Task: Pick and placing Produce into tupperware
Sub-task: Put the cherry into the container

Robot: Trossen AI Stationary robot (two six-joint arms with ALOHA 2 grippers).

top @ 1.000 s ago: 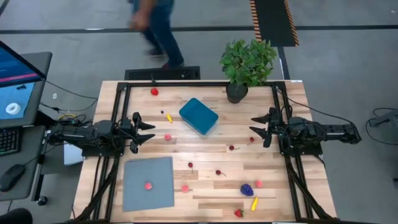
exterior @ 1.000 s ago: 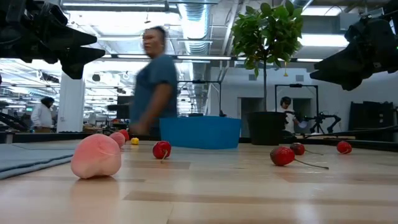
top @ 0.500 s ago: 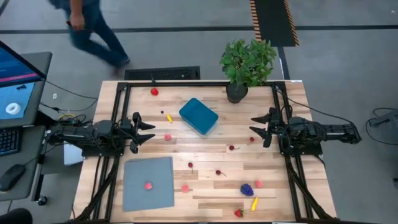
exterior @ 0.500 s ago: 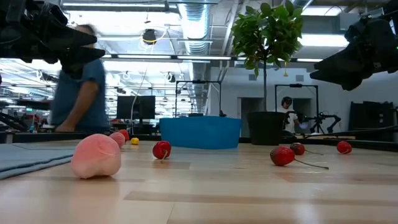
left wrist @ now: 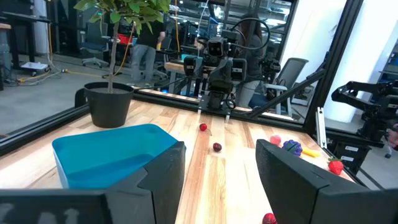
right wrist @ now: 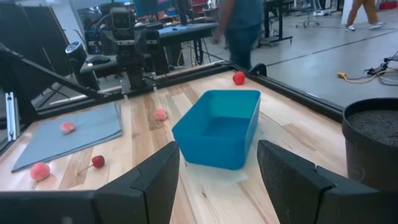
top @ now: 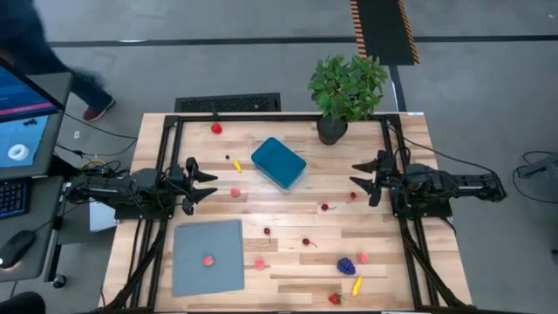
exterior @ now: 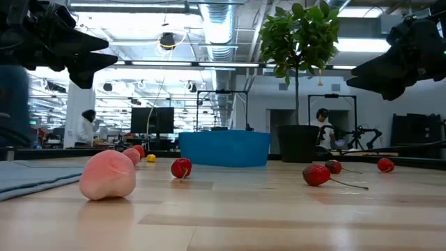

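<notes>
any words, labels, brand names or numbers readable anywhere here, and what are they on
No legible text in any view.
Monitor screen beside the table: blue and white graphics, any writing too small to read.
Teal tupperware: no label visible.
Plant pot: no marking visible.
Striped floor strip: a hazard pattern only, no words.

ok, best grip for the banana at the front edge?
Judging from the high view, the banana lies flat on the table, long axis roughly front to back, slightly tilted. I'd take it at mid-length from straight above, fingers closing across its narrow width. The strawberry sits close by, so keep the fingers clear of it. The right gripper, open, is the nearer one.
</notes>
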